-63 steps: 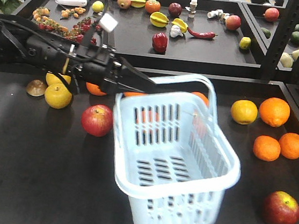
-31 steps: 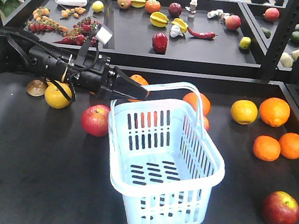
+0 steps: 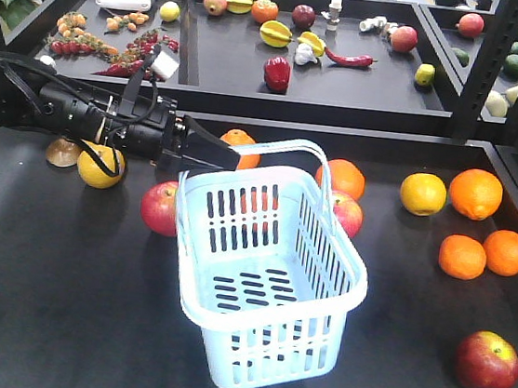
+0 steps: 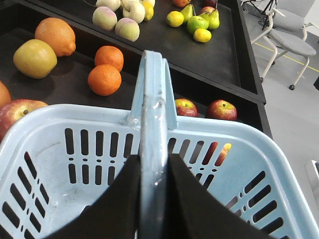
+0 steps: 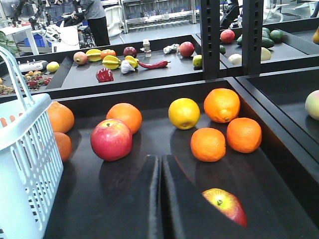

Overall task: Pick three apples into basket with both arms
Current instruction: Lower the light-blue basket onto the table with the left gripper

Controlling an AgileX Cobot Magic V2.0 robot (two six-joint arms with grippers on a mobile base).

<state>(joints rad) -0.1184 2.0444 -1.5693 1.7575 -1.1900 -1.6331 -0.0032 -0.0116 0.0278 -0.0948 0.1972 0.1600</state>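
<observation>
Left gripper (image 4: 153, 162): jaws clamped on handle (image 4: 152, 94) of basket (image 3: 262, 330), held tilted, empty. Right gripper (image 5: 160, 163): jaws pressed together, holding nothing. Apple (image 3: 166, 209) at basket's 9 o'clock, another apple (image 3: 348, 214) at 2. Judgement: level basket gently, set on surface (image 3: 59, 302) between them before picking.

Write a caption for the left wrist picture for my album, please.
Left gripper pinching the handle of the blue basket, apples and oranges lying on the dark table beyond.
</observation>
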